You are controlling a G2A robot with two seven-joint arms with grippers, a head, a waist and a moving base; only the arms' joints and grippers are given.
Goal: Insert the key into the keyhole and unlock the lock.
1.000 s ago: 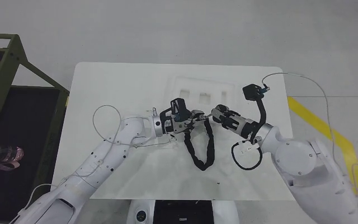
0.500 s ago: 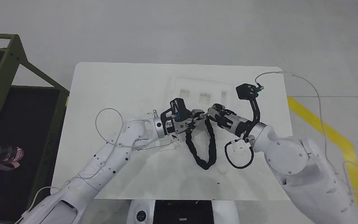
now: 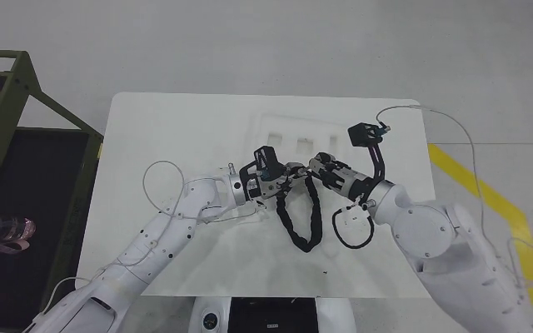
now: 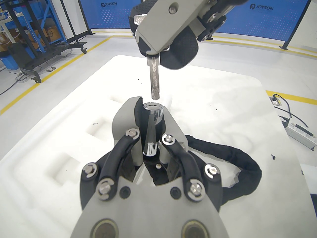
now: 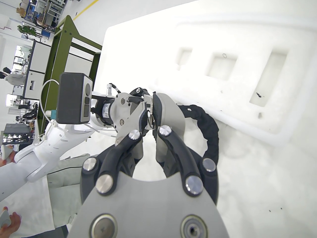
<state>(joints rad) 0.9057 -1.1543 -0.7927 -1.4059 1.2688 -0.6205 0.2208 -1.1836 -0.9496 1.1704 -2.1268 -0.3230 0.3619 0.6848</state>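
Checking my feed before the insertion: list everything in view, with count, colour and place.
key: 1, silver, tip just short of the keyhole, not yet in
lock: 1, chrome, over the table's middle
chain: 1, black, loops from the lock towards the table's near edge
foam tray: 1, white, three recesses, on the table beyond the lock
table: 1, white
frame: 1, green, off the table's left side
floor line: 1, yellow, off the table's right side
left gripper: 1, grey and black, jaws shut on the lock
right gripper: 1, grey and black, jaws shut on the key

table: white (image 3: pixel 166 125) | on it: foam tray (image 3: pixel 300 119); lock chain (image 3: pixel 306 243)
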